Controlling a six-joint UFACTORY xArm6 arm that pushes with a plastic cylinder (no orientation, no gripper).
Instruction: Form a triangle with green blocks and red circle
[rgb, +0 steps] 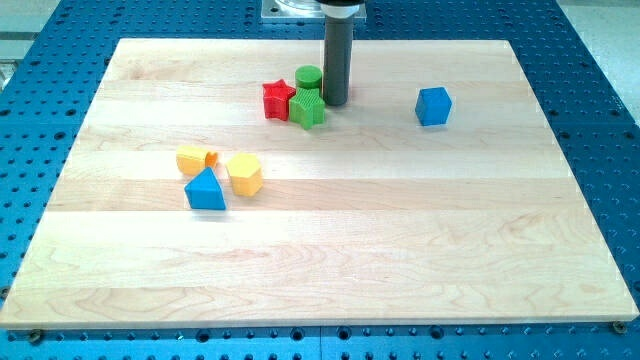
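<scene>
My tip (335, 103) rests on the board near the view's top centre. A green cylinder (308, 77) stands just left of the rod. A green star-shaped block (308, 109) lies just below the cylinder, touching or almost touching the tip's left side. A red star (278, 100) sits against the green blocks on their left. No red circle shows plainly; the rod may hide it.
A blue block (433, 105) lies to the right of the tip. At the view's left sit an orange-yellow block (195, 158), a yellow hexagon (244, 174) and a blue triangle (205, 190). The wooden board (400, 250) lies on a blue perforated table.
</scene>
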